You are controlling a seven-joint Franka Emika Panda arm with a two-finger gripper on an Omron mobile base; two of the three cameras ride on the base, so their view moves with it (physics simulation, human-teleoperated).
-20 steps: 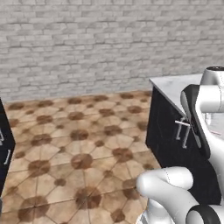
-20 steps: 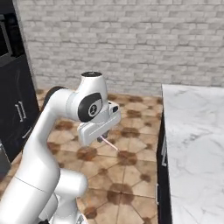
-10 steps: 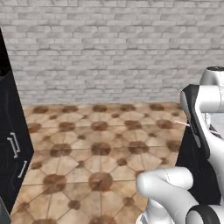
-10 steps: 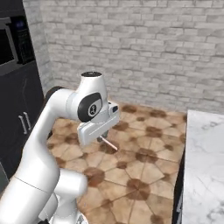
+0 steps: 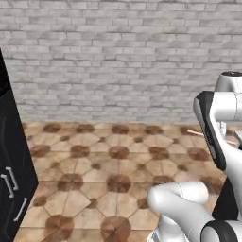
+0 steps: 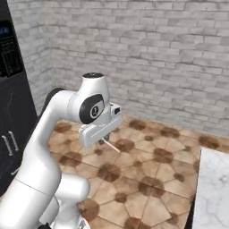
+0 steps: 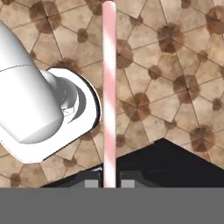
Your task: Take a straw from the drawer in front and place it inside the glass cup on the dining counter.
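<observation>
The straw (image 7: pixel 108 87) is a thin pink-and-white striped stick that runs straight up the middle of the hand view, over the tiled floor. My gripper (image 7: pixel 108 183) is shut on its lower end, one dark fingertip on each side. In the right base view the gripper (image 6: pixel 105 139) hangs under the white hand at mid height, and the straw (image 6: pixel 112 146) pokes out of it down to the right. A short end of the straw (image 5: pixel 194 133) shows beside my forearm in the left base view. A corner of the white marble dining counter (image 6: pixel 211 192) sits at the lower right. The drawer and the glass cup are out of view.
Dark cabinets with silver handles (image 5: pixel 14 179) stand at the left, and a tall dark unit with a built-in appliance (image 6: pixel 9 62) too. A grey brick wall (image 5: pixel 118 56) closes the far side. Brown tiled floor (image 6: pixel 152 179) lies open between cabinets and counter.
The whole picture has shifted, so the base has moved: the marble counter has slid off to the right and dark cabinets have come in at the left. The straw stays in the shut gripper.
</observation>
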